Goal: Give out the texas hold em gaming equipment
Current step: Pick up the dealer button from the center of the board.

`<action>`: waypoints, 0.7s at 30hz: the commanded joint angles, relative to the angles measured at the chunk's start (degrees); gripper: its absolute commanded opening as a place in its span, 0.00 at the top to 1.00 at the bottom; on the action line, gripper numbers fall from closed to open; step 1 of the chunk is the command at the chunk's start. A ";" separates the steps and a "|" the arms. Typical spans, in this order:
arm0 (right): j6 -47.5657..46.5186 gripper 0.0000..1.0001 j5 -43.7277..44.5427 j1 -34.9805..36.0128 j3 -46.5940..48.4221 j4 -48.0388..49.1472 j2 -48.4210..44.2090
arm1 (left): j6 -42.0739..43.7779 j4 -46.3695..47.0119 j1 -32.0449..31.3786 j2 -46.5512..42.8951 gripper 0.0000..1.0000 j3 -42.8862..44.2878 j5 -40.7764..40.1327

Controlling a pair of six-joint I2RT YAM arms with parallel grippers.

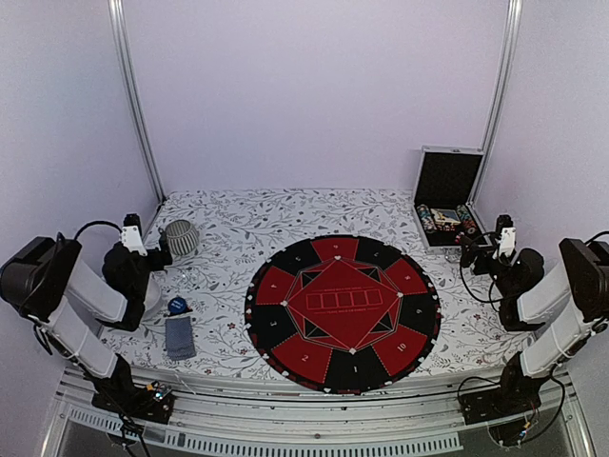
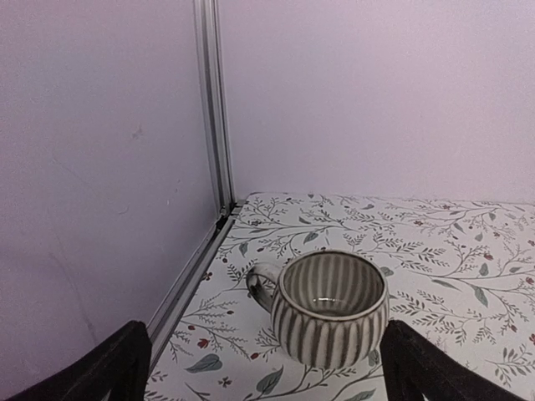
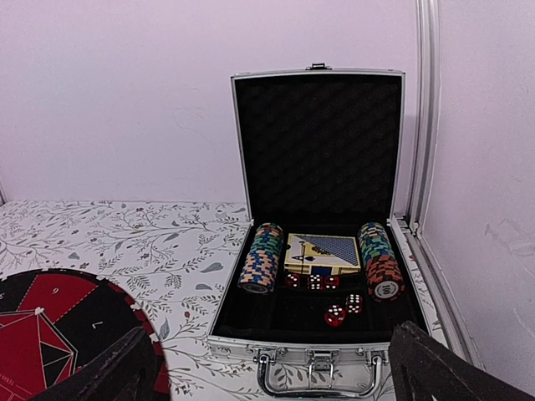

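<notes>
Top external view puts the round red-and-black mat (image 1: 343, 312) mid-table with no cards or chips on it, so the task looks to be at its very start. Just left of the mat lie a grey-blue card stack (image 1: 180, 336) and, behind it, a blue marker disc (image 1: 177, 306), probably staged there within the left arm's reach; the ribbed cup (image 2: 330, 307) stands further back and left of the mat. Behind and right of the mat the case (image 3: 318, 150) stands with its lid up, so its 2 chip rolls (image 3: 262, 259), boxed deck (image 3: 322, 253) and red dice (image 3: 334, 316) lie exposed for picking. The left gripper (image 2: 263, 368) faces the cup, jaws spread wide and empty; the right gripper (image 3: 272, 368) faces the case, equally wide, holding nothing.
</notes>
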 commanded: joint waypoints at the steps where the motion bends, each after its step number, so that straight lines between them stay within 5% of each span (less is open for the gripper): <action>1: -0.35 0.01 0.77 0.45 1.20 -0.81 0.19 | -1.37 -6.42 0.52 -4.81 0.02 1.83 -2.86; 6: -0.51 0.01 0.83 0.62 1.35 -1.34 -0.91 | -2.21 -21.47 -1.31 -15.34 0.02 7.97 -13.46; 9: 0.34 0.01 4.03 0.61 5.46 -14.70 -8.16 | 0.25 -23.89 -4.15 -22.11 0.02 10.57 -17.32; 11: 1.94 0.01 6.58 0.28 9.04 -23.12 -13.69 | -0.65 -35.44 -6.66 -25.88 0.02 15.84 -17.82; 21: 13.59 0.01 -18.02 -0.53 23.78 -35.76 -25.77 | -18.23 -87.05 -26.18 -33.14 0.03 36.21 -15.05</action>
